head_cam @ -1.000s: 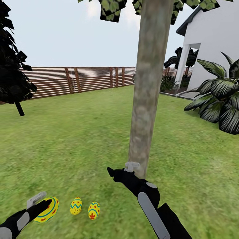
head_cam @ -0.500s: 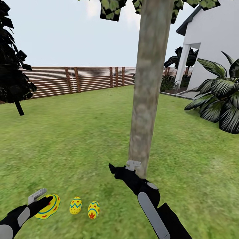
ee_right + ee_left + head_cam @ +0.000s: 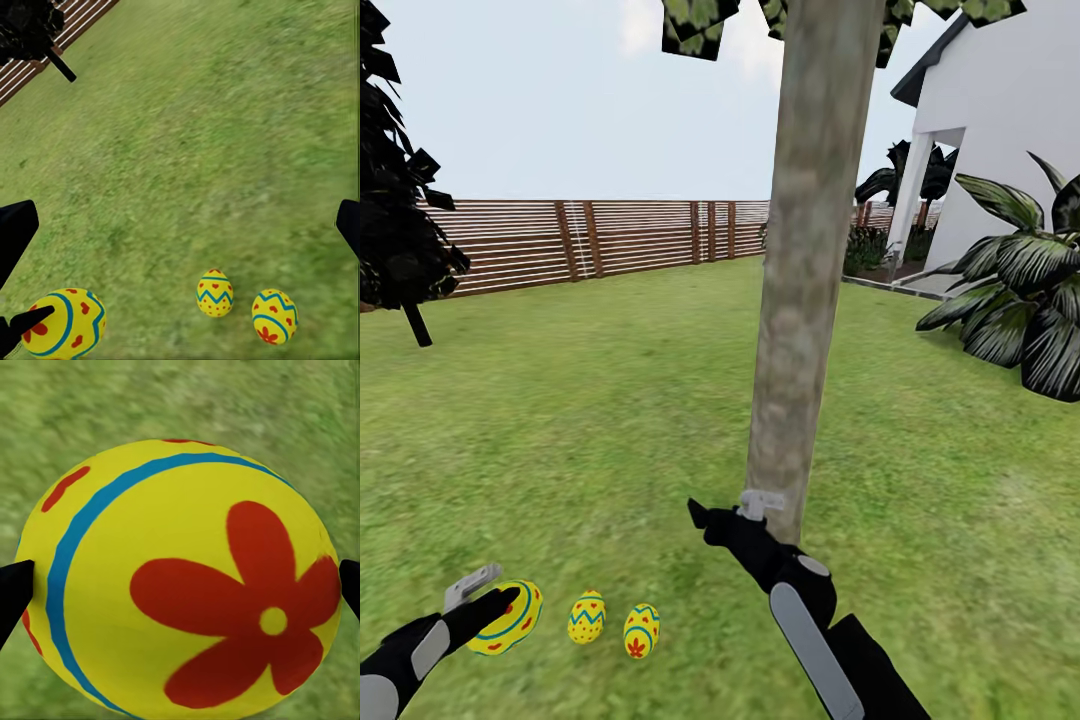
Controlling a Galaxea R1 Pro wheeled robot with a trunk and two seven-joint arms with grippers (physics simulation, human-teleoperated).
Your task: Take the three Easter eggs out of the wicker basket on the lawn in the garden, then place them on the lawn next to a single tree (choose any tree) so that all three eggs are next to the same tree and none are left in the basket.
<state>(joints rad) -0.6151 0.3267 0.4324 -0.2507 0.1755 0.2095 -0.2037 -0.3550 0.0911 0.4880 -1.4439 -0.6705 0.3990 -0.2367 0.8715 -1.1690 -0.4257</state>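
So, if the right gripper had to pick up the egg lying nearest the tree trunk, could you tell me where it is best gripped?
Grip that egg across its narrow middle, coming from above with the right gripper. It lies on the lawn with its long axis tilted. The middle egg sits close beside it, so probably set the fingers fore and aft.

Tree (image 3: 800,280) crown and house (image 3: 1010,120) are cut off.

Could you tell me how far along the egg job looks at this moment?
Two eggs already lie on the lawn near the tree. The third egg sits between the left tool's fingers, low beside them. Left: release it and withdraw. The right tool is open, holding nothing.
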